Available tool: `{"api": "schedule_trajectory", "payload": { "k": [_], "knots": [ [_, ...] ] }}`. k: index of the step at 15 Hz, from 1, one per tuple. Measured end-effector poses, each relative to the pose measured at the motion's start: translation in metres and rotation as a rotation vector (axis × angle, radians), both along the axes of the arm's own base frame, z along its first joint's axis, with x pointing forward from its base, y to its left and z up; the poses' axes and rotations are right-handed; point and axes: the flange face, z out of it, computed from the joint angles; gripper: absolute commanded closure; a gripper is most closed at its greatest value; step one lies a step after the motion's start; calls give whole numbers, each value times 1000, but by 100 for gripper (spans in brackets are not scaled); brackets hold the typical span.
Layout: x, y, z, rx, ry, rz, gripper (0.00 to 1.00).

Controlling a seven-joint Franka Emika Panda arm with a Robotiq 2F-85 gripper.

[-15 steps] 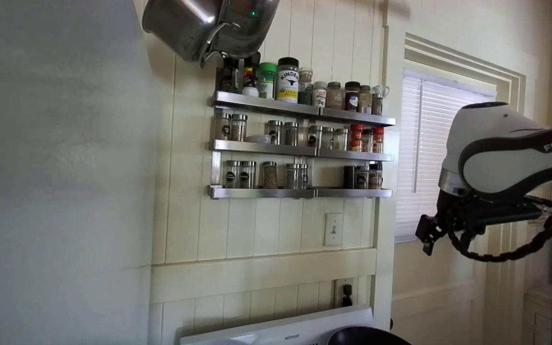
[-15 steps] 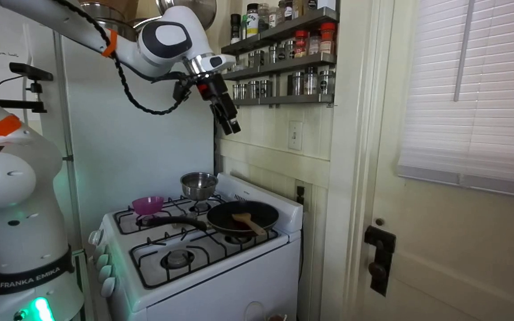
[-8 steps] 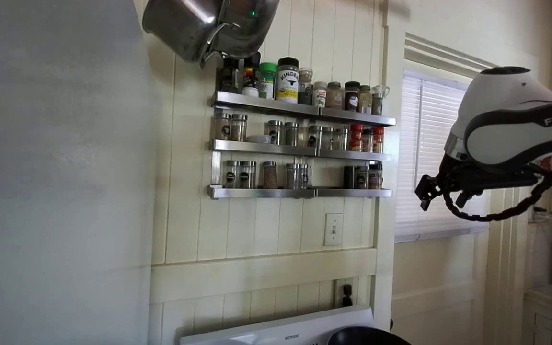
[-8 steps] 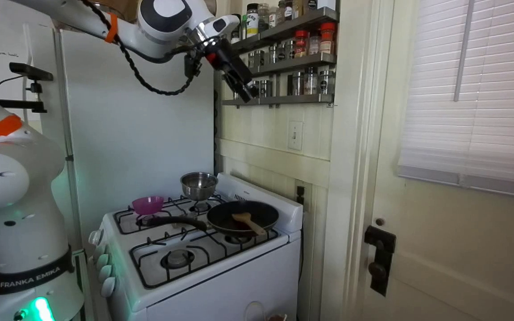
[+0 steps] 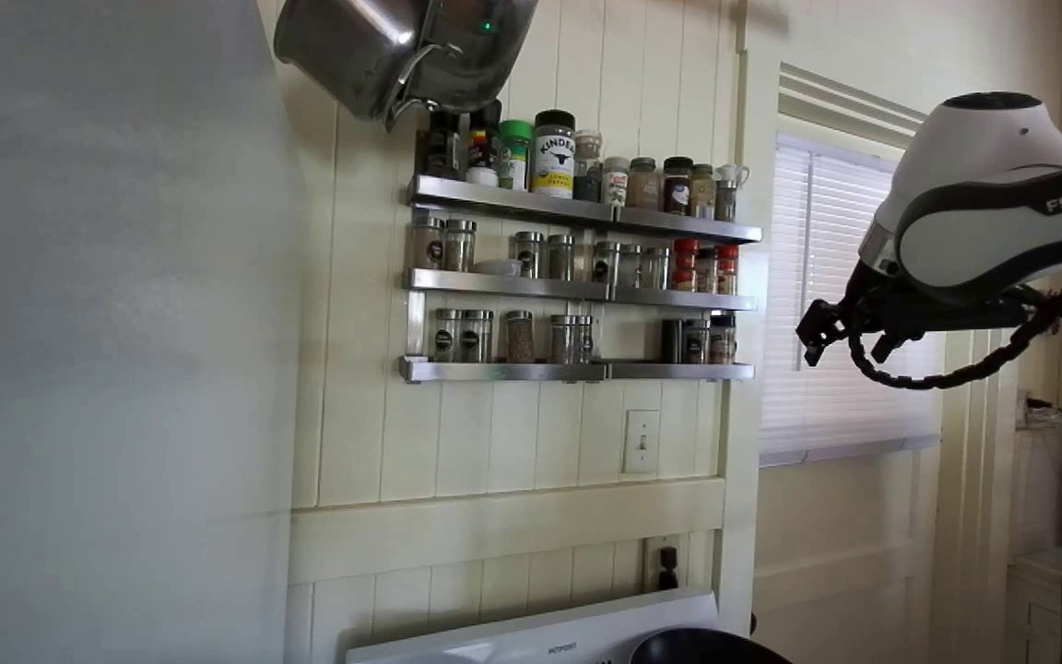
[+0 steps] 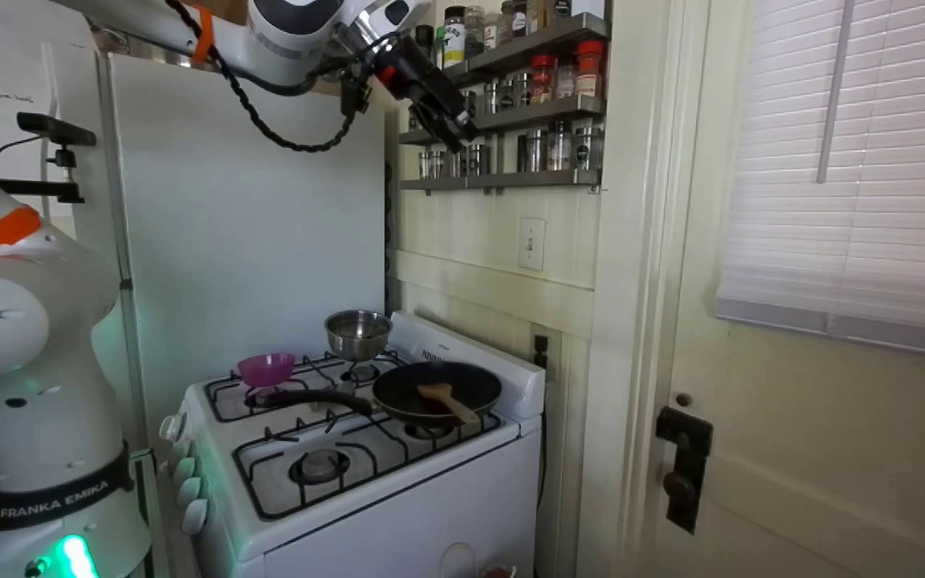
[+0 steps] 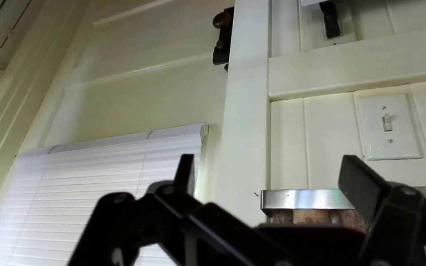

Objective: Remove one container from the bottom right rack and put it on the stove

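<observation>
The bottom right rack point(image 5: 678, 372) is the right part of the lowest silver shelf, also in an exterior view point(image 6: 539, 178). It holds a black container point(image 5: 672, 341) and clear jars point(image 5: 696, 342) with dark lids. In the wrist view its rail point(image 7: 305, 199) shows between the fingers, with brownish jar contents point(image 7: 311, 216) just below it. My gripper point(image 7: 268, 159) is open and empty, the fingers wide apart. In an exterior view the gripper point(image 5: 812, 343) is right of the rack, apart from it. The white stove point(image 6: 398, 490) stands below; its back panel point(image 5: 531, 641) shows too.
On the stove are a black pan point(image 6: 470, 385) with a wooden spatula point(image 6: 448, 401), a metal bowl point(image 6: 358, 335) and a pink bowl point(image 6: 266, 370). Two jar tiers point(image 5: 678, 224) are above. Metal pots point(image 5: 356, 55) hang top left. A door with blinds point(image 6: 856, 160) is beside.
My gripper has risen from below the lowest shelf's level to about the height of its jars. In an exterior view it also moved right, toward the rack. The jars have not moved.
</observation>
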Motion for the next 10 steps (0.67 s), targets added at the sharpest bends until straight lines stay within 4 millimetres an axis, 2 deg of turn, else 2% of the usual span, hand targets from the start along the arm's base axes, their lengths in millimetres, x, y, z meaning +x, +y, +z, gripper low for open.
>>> {"api": "schedule_trajectory", "payload": {
  "k": [2, 5, 10],
  "knots": [
    [0, 0, 0, -2, -2, 1, 0],
    [2, -1, 6, -17, -94, 41, 0],
    [14, -19, 2, -7, -226, 89, 0]
  ]
}}
